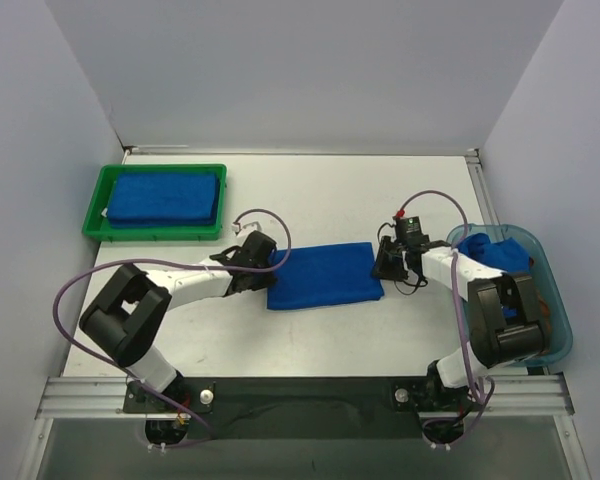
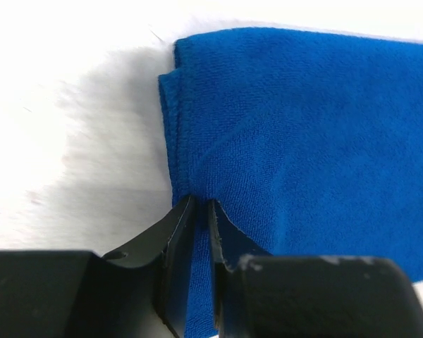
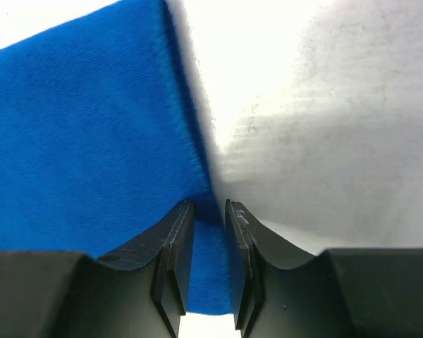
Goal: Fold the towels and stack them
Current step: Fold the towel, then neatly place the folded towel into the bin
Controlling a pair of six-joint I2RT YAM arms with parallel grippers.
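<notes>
Grippers are both opening over the centre towel point(image 1: 325, 278), one at each short end. On the left gripper point(image 2: 199, 210) the jaws are almost fully together. Only a thin slot is left between them, and blue cloth shows below it. It is opening over the towel's left edge, and the fabric puckers into small creases right there. In the left wrist view a second layer's edge peeks out at the far corner, so the cloth is at least doubled. On the right gripper point(image 3: 210, 211) the slot is slightly wider and also shows blue terry below. It is open just over the opposite hem, where cloth meets bare table point(image 3: 324, 141).

From the top view, the centre towel lies flat as a rectangle mid-table between the two arms, long axis left-right and slightly skewed. One folded blue towel point(image 1: 165, 197) sits inside the green tray point(image 1: 95, 205) at far left, well apart from the centre one. A crumpled blue towel point(image 1: 488, 250) lies in the teal bin point(image 1: 560, 335) at right, just beside the right arm.
</notes>
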